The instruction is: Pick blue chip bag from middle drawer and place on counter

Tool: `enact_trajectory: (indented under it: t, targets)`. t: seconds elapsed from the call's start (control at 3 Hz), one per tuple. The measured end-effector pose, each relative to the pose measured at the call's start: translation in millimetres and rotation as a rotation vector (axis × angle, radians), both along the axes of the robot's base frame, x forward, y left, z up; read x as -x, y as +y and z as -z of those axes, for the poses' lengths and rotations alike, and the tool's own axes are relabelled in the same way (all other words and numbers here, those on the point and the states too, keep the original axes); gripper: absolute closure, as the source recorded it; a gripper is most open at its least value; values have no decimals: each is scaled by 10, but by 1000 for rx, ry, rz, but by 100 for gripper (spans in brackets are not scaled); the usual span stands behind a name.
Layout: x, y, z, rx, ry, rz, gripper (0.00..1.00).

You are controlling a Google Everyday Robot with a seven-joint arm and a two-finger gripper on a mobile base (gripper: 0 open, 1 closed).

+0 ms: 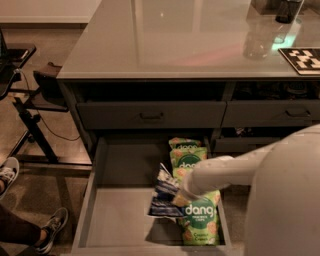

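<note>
The middle drawer [91, 196] is pulled open below the counter [165, 40]. The blue chip bag [161, 200] hangs from my gripper above the drawer's floor, crumpled and tipped up at its right side. My white arm reaches in from the lower right. My gripper [177, 196] is shut on the bag's right edge, lifted well clear of the drawer's bottom. Green "dang" bags [200, 222] lie right beside and partly under the arm, with another one [187, 156] further back.
A shallow shut drawer with a dark handle [151, 116] is above the open one, another [297, 113] to its right. On the counter stand a clear glass [257, 42], a dark cup [287, 10] and a black-and-white marker [305, 59]. A black stand [30, 100] and a person's shoes [52, 227] are at left.
</note>
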State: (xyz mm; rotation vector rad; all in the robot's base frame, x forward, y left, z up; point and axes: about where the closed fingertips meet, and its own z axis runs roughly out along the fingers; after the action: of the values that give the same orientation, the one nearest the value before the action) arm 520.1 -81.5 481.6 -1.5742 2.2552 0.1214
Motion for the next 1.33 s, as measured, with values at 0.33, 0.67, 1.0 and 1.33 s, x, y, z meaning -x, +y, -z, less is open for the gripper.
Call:
enact_trajectory:
  t: [0.33,0.67,1.0,1.33]
  targets:
    - [4,244,-569,39,-25,-6,100]
    - [21,426,-1086,109,-68,-51,100]
    - [134,703,-1617,149,-154,-109,100]
    - [320,735,-2219,100,-254,-27,100]
